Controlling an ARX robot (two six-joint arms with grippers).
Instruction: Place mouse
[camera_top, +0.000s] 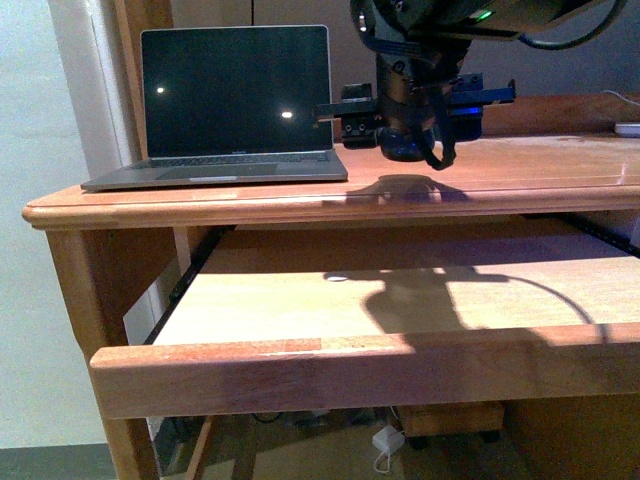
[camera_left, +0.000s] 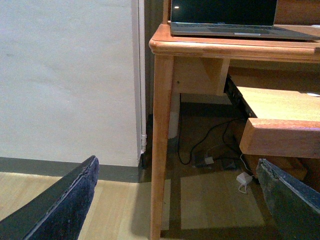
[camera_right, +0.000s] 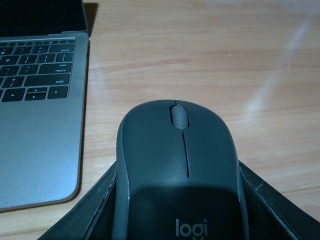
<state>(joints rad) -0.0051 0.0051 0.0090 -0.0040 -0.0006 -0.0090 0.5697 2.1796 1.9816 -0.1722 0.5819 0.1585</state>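
Note:
The mouse (camera_right: 177, 165) is dark grey with a scroll wheel and a logo, and my right gripper (camera_right: 179, 202) is shut on it, one black finger (camera_right: 92, 212) against each flank. In the front view the right gripper (camera_top: 405, 135) hangs just over the wooden desk top (camera_top: 530, 165), right of the laptop (camera_top: 235, 105); the mouse (camera_top: 403, 148) shows as a dark rounded shape at its tip. My left gripper (camera_left: 175, 200) is open and holds nothing, held back in front of the desk, well above the floor. It is out of the front view.
The open laptop (camera_right: 35, 100) lies close beside the mouse. Below the desk top a pull-out shelf (camera_top: 400, 300) sticks out, with a small white disc (camera_top: 336, 278) on it. A white object (camera_top: 628, 129) sits at the far right. Cables and a white charger (camera_left: 244, 179) lie on the floor.

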